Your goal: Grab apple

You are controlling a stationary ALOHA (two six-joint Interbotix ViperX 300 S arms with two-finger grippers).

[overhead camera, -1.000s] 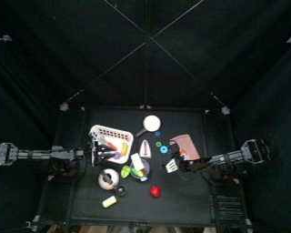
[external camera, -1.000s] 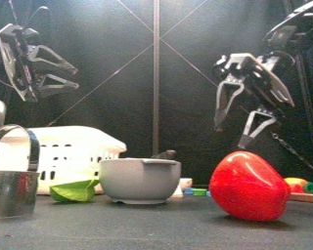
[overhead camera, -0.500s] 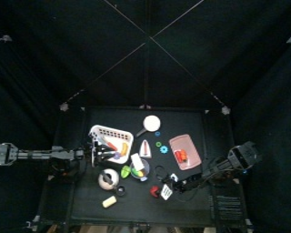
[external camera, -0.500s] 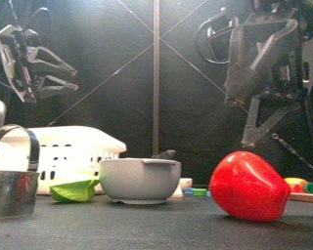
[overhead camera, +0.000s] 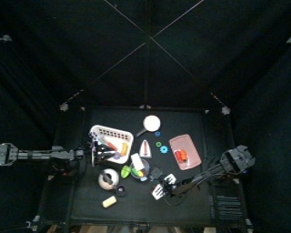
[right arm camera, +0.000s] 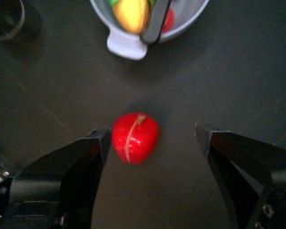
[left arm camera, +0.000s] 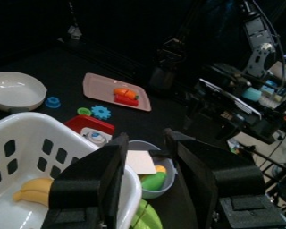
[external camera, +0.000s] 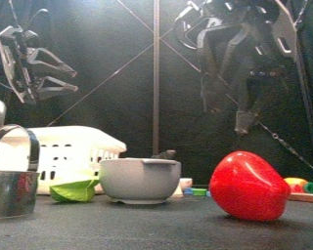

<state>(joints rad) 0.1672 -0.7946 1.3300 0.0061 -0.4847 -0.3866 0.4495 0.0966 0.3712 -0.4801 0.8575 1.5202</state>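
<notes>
Red apple (right arm camera: 135, 137) lies on the table below the right claw's (right arm camera: 153, 148) wide-open, empty jaws.

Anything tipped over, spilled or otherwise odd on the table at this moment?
Nothing stands out. The apple lies alone on bare table, the right gripper open above it, and the white basket and grey bowl stand upright.

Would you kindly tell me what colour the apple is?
The apple is plain red with a faint pale streak, best seen in the right wrist view.
</notes>
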